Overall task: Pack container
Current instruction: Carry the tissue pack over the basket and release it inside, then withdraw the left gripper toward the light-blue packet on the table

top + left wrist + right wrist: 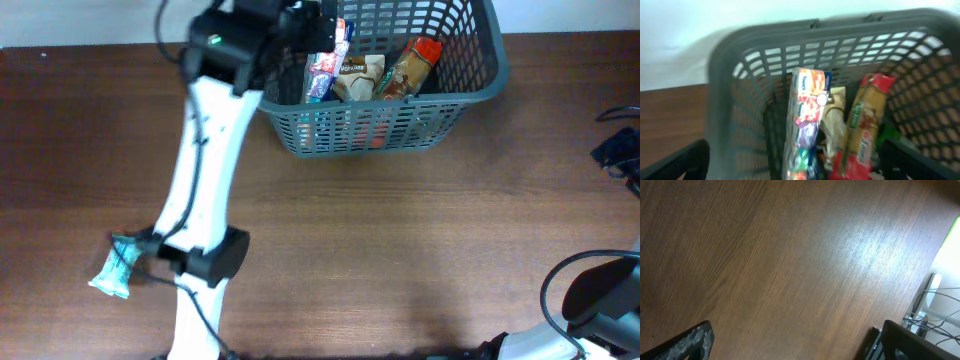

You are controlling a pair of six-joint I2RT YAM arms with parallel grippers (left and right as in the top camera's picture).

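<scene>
My left pincer (pixel 795 161) gapes empty over the left end of the container (pixel 372 126), which sits at the counter's (pixel 400 250) far edge, right of middle. My right pincer (pixel 795 341), near the right corner, gapes too.

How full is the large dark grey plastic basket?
Partly full: the large dark grey plastic basket holds a few snack packets, room left.

- 1 grey basket (pixel 470 95)
- 3 inside it: colourful pack (pixel 325 68), beige pack (pixel 358 78), red-topped tan pack (pixel 410 68)
- 1 teal packet (pixel 115 268) out on the table (pixel 400 250)
- 2 robot arms: left arm (pixel 205 170), right arm (pixel 595 295)
</scene>
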